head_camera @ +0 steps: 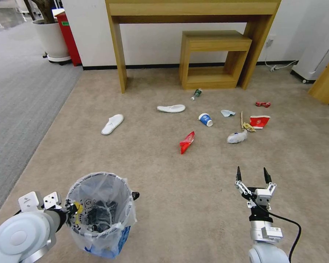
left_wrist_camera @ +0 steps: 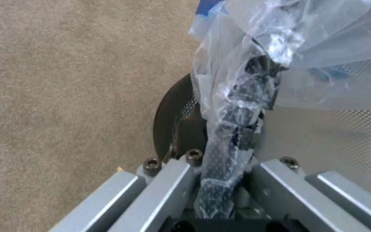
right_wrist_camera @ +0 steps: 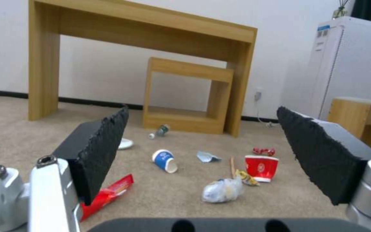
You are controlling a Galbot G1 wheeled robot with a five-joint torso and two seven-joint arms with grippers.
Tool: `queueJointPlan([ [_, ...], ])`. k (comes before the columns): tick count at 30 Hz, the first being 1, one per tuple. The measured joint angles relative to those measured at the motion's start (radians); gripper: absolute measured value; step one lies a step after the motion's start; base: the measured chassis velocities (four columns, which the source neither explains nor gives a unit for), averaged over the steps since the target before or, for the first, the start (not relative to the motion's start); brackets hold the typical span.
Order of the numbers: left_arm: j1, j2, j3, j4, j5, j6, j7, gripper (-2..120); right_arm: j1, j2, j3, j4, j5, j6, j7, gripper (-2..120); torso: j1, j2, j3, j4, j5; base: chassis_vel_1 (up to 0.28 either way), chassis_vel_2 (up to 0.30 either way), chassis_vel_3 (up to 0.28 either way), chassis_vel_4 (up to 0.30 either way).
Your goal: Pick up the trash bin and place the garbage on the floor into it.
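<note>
Wire trash bin (head_camera: 98, 204) gripped at rim by left gripper (head_camera: 71, 210), fingers clamped on mesh and liner.
Right gripper (head_camera: 252, 175) spread wide, empty, near garbage (head_camera: 186, 142); left one could slip if liner slides.

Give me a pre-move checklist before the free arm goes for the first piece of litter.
1. Left gripper clamped on the trash bin rim: ok, fingers pinch mesh and bag.
2. Bin mouth open and facing up: ok.
3. Right gripper open and holding nothing: ok.
4. Carpet between right gripper and red wrapper: ok, nothing in the way.
5. Bin lifted off the carpet: cannot tell.
6. Room left in the bin: ok, dark items lie only at the bottom.
</note>
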Motion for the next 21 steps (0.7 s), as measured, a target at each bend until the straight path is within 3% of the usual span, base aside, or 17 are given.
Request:
queueJointPlan([
  [21, 0.003, -0.003, 0.0, 0.001, 0.004, 0.0, 0.001, 0, 0.002, 0.006, -0.003, -0.007, -0.006, 0.005, -0.003, 89, 0.0, 0.0, 0.0, 0.0, 0.0, 0.05, 0.052, -0.048, -0.055],
])
